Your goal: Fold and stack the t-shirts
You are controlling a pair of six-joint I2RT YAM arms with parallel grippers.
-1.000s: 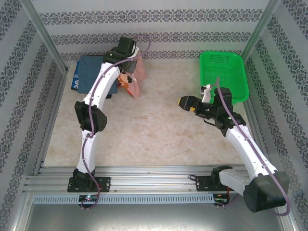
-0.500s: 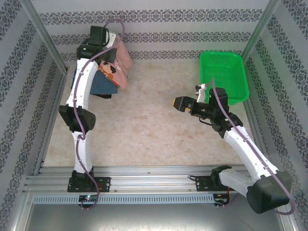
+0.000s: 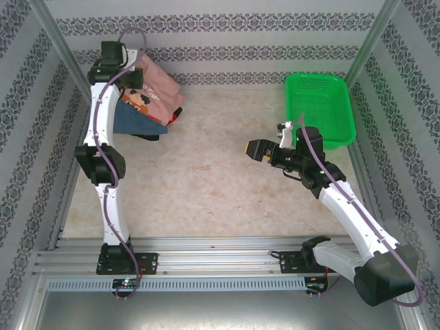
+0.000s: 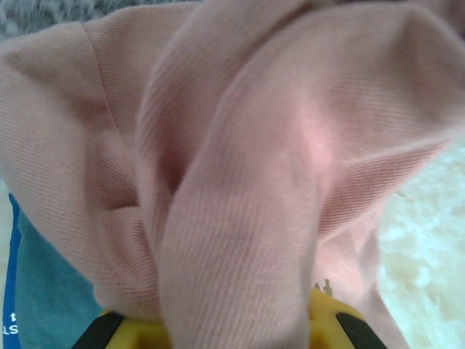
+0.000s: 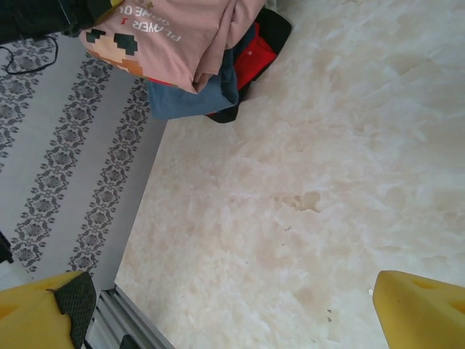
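top external view: pink t-shirt hangs bunched from the left fingers, which are pinched narrow on its cloth, above the folded stack at the far-left bench corner. right fingers stand wide and empty (mid-bench). the cloth is light, limp and sags; probably best gripped at hem or shoulder corners.

In the upper left of the right wrist view, the pink t-shirt is showing white capitals on its pixel print, lying upside down to the camera. They are reading "PLAYER 1" and, above that at the top edge, "GAME O" with the rest cut off. In the lower left of the left wrist view, the blue t-shirt is carrying white letters cropped by the frame edge, too partial to read.
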